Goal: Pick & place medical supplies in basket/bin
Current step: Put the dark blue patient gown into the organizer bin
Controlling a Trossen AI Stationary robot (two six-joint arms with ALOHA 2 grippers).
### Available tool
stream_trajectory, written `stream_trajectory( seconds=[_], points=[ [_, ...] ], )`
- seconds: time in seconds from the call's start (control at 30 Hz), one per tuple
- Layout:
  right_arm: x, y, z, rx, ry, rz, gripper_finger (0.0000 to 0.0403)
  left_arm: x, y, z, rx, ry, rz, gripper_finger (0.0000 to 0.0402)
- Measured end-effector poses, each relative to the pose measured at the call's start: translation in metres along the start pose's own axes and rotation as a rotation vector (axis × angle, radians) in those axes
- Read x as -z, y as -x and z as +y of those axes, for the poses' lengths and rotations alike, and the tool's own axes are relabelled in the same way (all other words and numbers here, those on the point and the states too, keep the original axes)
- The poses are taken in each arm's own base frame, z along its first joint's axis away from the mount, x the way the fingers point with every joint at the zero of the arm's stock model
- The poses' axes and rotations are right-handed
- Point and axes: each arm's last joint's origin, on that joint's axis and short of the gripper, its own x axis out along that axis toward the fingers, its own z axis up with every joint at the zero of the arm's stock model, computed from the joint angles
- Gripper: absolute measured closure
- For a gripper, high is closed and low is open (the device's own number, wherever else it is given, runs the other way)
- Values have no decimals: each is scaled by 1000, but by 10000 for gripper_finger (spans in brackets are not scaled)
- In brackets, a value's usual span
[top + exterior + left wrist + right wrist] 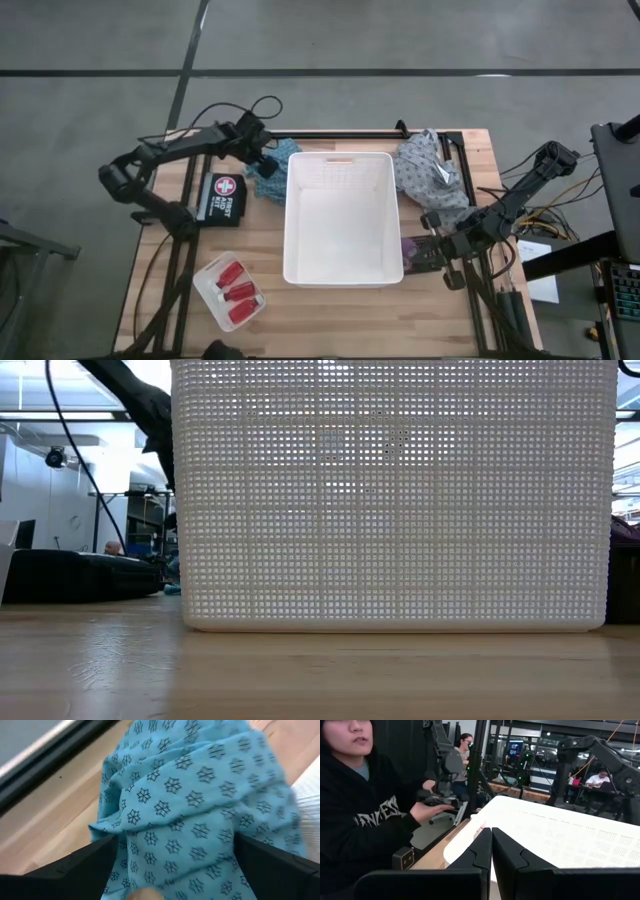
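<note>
between my left fingers [75,870] lies the teal cloth [190,820], bunched up and filling the gap; the jaws stand wide apart, one on each side of the heap, not yet closed on it. from above, my left gripper [262,155] sits at the far left corner of the white basket [342,272], with the cloth [275,172] just beside the basket's left wall. so the cloth is straight ahead of me and the basket lies just to its right: a short carry over the rim, i judge. this arm is plainly the nearer one. farther across, the basket looks empty. beyond its right wall, my right gripper [447,248] waits with its fingers [520,865] pressed together, holding nothing, the grey cloth [430,172] lying near it at the far right corner.
</note>
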Motion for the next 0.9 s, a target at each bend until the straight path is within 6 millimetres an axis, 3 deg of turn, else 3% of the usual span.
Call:
stream_trajectory(
  seconds=[0.4, 0.67, 0.9],
  points=[
    [0, 0, 0, 0, 0, 0, 394, 1, -36, 18, -28, 56, 101, 2],
    [0, 0, 0, 0, 0, 0, 394, 1, -41, 20, 30, 57, 106, 2],
    [0, 0, 0, 0, 0, 0, 394, 2, -46, 17, 192, 24, 105, 2]
  ],
)
